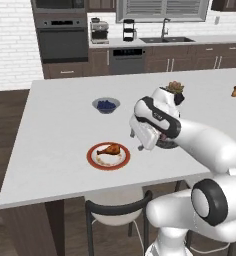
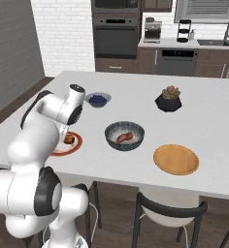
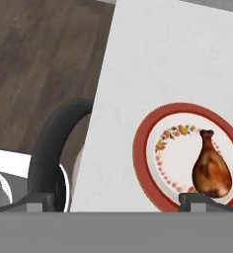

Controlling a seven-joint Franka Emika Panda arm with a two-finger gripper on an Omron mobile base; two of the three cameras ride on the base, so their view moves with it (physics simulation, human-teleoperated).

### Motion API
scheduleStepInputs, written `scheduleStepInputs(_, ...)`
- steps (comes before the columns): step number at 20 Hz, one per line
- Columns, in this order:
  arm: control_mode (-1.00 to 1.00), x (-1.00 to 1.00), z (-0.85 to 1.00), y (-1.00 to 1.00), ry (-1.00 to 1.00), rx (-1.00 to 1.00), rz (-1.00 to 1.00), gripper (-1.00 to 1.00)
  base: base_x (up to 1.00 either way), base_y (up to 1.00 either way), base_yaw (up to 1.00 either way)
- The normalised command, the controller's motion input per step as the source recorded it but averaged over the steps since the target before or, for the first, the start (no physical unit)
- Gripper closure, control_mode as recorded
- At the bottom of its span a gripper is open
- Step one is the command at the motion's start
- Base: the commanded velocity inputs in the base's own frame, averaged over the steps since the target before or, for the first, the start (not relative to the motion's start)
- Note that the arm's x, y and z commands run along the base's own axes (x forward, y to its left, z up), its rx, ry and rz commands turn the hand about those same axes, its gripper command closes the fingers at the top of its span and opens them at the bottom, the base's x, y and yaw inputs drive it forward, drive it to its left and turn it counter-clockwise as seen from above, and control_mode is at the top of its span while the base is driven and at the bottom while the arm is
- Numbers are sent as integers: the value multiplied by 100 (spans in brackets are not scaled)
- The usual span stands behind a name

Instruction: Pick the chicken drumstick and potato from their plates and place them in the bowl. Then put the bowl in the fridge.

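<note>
Chicken drumstick [image 3: 212, 170] lies glossy, bone end up, on red-rimmed plate [image 3: 148, 123] near the counter [image 3: 153, 54] front edge, open counter around. Tool [image 3: 116, 200] above, fingers spread, empty. Potato [image 2: 124, 137] in bowl [image 2: 111, 136].

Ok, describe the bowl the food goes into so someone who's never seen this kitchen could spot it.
Start at the big white table. Near its front edge, the bowl sits between the red-rimmed plate and the bare wooden plate. It is wide, dark and speckled with a pale inside holding the potato, unlike the smaller bowl of blueberries.
</note>
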Motion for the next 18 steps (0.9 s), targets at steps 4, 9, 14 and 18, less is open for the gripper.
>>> scheduleStepInputs(4, -100, 37, -44, 9, 0, 9, 2, -100, 0, 0, 0)
scheduleStepInputs(9, -100, 53, -6, 19, 0, 0, 0, -100, 0, 0, 0)
scheduleStepInputs(14, -100, 47, 0, 13, 11, 0, 0, -100, 0, 0, 0)
scheduleStepInputs(18, -100, 32, -11, 4, 3, 0, 4, -100, 0, 0, 0)
